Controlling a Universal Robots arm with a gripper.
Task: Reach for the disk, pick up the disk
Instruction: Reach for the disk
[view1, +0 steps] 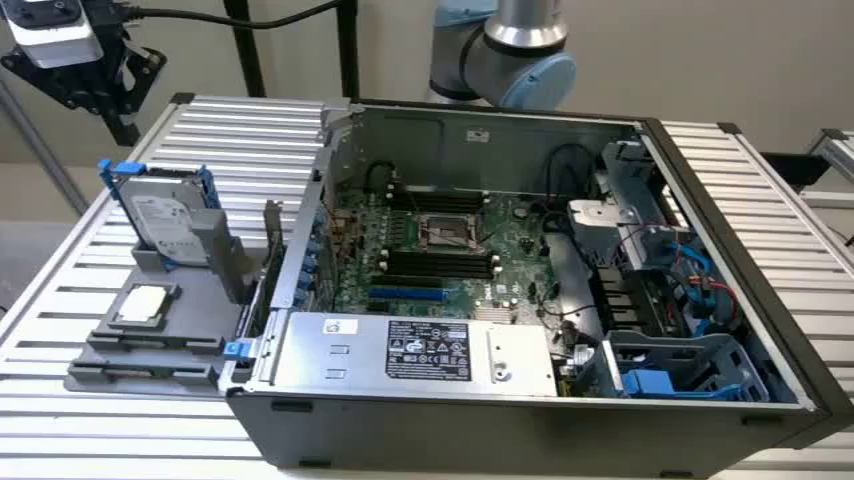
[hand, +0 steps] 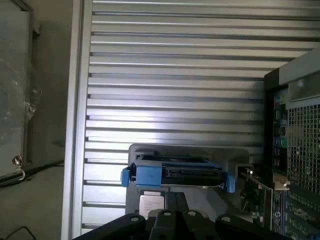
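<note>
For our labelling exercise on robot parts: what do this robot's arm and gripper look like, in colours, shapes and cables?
The arm shows a rounded joint with a silver-grey collar and a pale blue cap. The gripper is black, built of angular links, with a white-grey box mounted at the wrist. A black cable runs from there.

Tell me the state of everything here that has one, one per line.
disk: upright in the grey holder, not gripped.
gripper: shut, empty, above the disk.
chip: flat on the grey holder.
computer case: open, insides showing.
</note>
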